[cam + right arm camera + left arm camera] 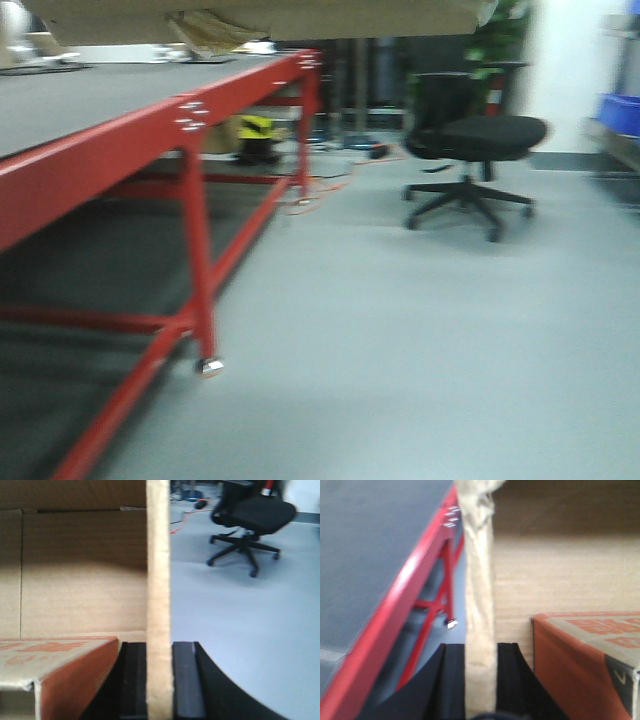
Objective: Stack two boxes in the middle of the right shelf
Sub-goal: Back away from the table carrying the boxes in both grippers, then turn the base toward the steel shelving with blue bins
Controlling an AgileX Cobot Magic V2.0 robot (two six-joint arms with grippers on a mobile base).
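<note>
the carrying step is judged to be in hand. the cardboard box (250, 18) is held raised — its underside is seen at 12 o'clock of the front view, and a red table (110, 145) at 9 o'clock. one wall is pinched by the left gripper (480, 652) and the opposite wall by the right gripper (159, 647); both finger pairs are closed on cardboard. an orange-printed carton (580, 650) lies inside. the shelf cannot be made out — only a blue bin (620, 112) at 3 o'clock. next, a level carry to the shelf is called for, with the grip kept firm.
</note>
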